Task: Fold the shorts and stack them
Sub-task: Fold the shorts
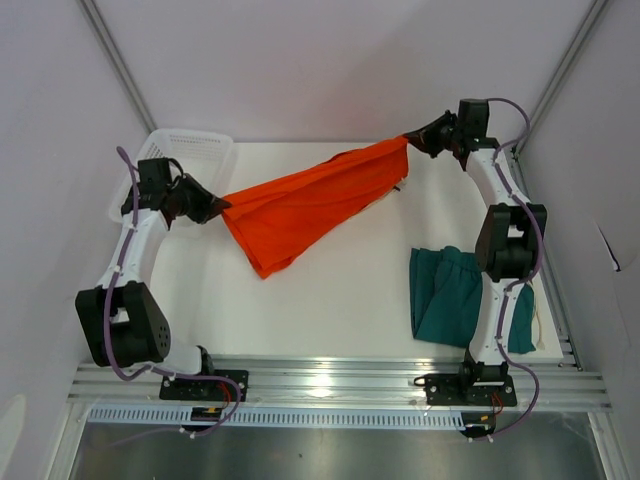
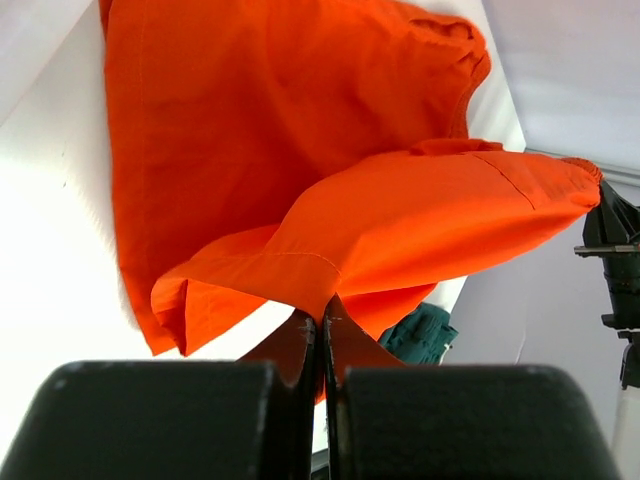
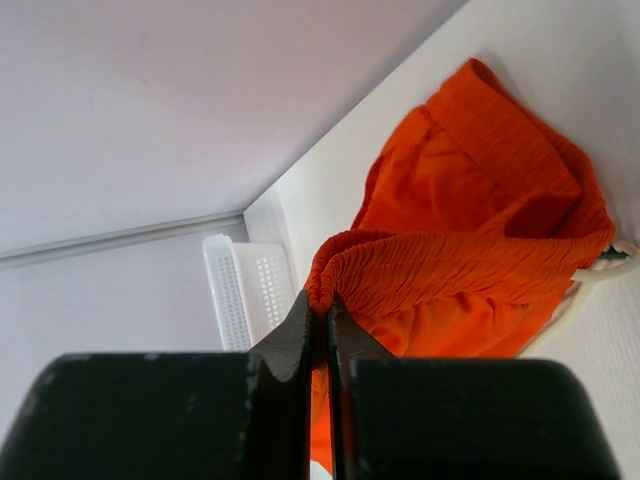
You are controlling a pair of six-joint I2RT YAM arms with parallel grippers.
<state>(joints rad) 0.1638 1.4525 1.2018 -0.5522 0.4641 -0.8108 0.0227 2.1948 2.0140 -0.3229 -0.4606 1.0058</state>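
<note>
Tabletop (image 1: 330, 310), one teal pair (image 1: 445, 295), one orange pair (image 1: 310, 205) pinched by left tool (image 1: 222, 208), right tool (image 1: 410, 138)

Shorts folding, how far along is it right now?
Nothing looks finished. In hand: the orange shorts hang stretched between the left jaws and the right jaws, each shut on one end. Left: folding them and the green shorts, lying rumpled by the right arm, then stacking both.

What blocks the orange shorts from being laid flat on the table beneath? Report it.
Nothing visible. The left gripper and right gripper hold the orange shorts stretched over bare table; the teal shorts lie near right, the basket far left.
</note>
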